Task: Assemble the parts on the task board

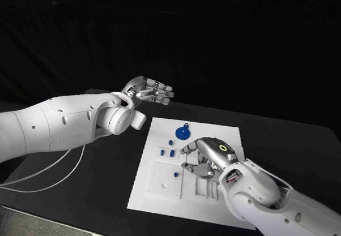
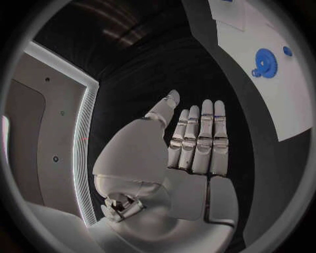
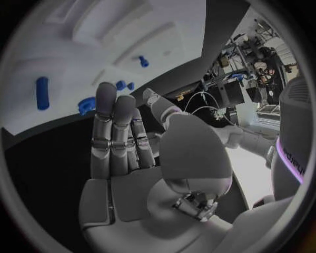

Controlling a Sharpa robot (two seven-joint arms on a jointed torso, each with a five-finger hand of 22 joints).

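Currently hovering over the middle of the task board (image 1: pixel 154 199): right hand (image 1: pixel 203 155), fingers curled toward the thumb, holding nothing. Hanging beyond the board's far left corner, above the black table (image 1: pixel 299 148): left hand (image 1: pixel 149 90), fingers extended, empty. Lying on the board: blue gear (image 1: pixel 183 132) near the far edge, small blue parts (image 1: pixel 167 151) just beside the right hand.

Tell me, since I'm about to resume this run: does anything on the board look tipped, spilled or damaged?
Nothing stands out. The task board lies flat, the blue gear rests on it, and both hands hold nothing.
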